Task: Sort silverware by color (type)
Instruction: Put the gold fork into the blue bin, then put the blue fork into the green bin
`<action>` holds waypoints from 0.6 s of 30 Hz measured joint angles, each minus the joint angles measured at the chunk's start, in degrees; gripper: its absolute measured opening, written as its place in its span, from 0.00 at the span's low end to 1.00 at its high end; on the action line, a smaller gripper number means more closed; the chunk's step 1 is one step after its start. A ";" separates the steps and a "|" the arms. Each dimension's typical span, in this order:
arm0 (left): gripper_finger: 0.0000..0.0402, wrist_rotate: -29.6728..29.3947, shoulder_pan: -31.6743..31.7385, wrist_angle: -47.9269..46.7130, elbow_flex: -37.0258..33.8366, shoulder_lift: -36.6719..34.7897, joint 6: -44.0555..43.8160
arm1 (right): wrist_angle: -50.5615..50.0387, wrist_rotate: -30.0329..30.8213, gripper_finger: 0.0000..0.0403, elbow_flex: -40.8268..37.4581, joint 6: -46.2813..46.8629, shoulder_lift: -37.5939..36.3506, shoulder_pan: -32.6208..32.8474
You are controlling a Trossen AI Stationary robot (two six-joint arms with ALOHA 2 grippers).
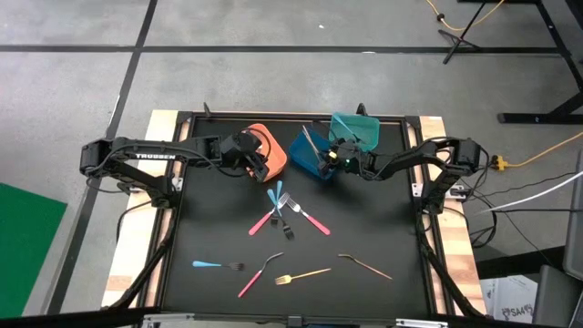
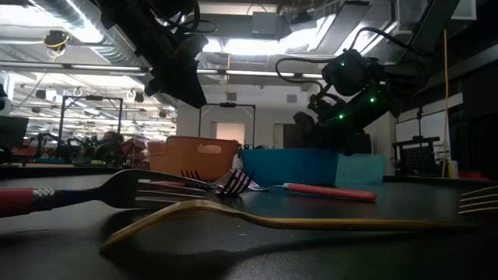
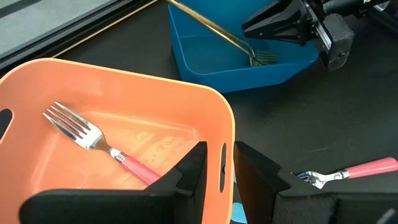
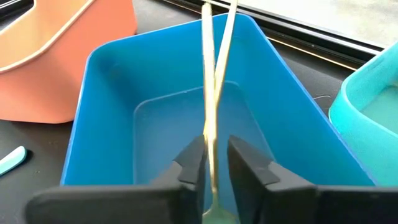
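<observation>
Right tool [image 4: 211,168] hangs over the glossy blue bin [image 4: 93,106], fingers loosely flanking a slim gold fork [image 4: 209,93] leaning on the bin's far rim; whether it grips, I cannot tell.

Gold fork [image 4: 209,124] head behind right hand [image 4: 214,165]

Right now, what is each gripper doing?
Left gripper: open, empty, at the orange bin.
Right gripper: over the blue bin, gold fork between its fingers, grip unclear.
</observation>
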 joint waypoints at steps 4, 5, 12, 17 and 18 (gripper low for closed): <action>0.18 0.00 0.02 -0.01 0.00 0.02 0.00 | 0.02 0.00 0.24 0.00 0.00 0.00 0.00; 0.18 0.00 0.01 0.00 0.00 0.02 0.00 | 0.02 0.00 0.24 0.00 0.00 0.00 0.00; 0.18 0.00 0.02 -0.02 0.00 0.02 0.00 | 0.02 0.00 0.25 0.00 0.00 0.00 0.00; 0.18 0.56 0.00 -0.02 0.00 0.01 0.17 | 0.01 0.00 0.25 0.00 -0.25 0.00 0.00; 0.18 0.60 -0.09 -0.02 0.00 0.01 0.17 | 0.01 0.00 0.25 0.00 -0.31 0.00 0.00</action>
